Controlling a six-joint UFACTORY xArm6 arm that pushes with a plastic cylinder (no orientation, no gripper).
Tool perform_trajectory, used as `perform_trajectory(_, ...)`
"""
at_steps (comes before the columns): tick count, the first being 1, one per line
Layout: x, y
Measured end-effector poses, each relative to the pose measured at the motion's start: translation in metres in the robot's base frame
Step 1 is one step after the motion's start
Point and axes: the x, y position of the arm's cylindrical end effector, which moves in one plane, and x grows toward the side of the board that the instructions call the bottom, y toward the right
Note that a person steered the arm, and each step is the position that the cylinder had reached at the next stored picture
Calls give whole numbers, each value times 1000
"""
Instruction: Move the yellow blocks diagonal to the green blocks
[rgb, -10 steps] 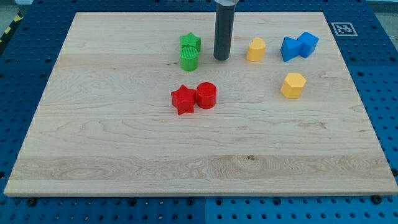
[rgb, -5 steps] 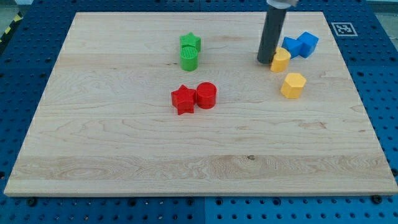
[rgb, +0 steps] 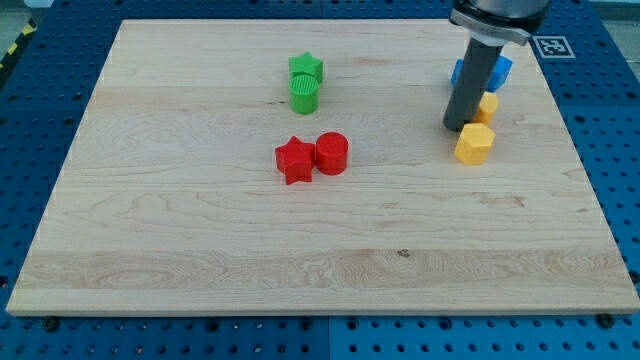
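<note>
Toward the view's upper right, my tip sits on the wooden board, bare and gripping nothing, just left of both yellow blocks. One small yellow block peeks from behind the rod; the yellow hexagonal block lies below it, touching, with no clear long axis. Behind are blue blocks. Well left, the green star touches the green cylinder; below, the red star touches the red cylinder.

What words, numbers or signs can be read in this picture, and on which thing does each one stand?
No words or numbers can be read anywhere.
One sign only: a black-and-white square marker at the board top right corner; it is a pattern, not text.
The blocks and the rod carry no label; my tip stands just left of the yellow blocks.
</note>
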Motion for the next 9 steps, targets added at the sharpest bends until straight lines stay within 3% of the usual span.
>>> perform_trajectory(3, -40, -8)
perform_trajectory(6, -50, 39)
perform_trajectory(7, -33, 59)
perform_trajectory(9, 2, 42)
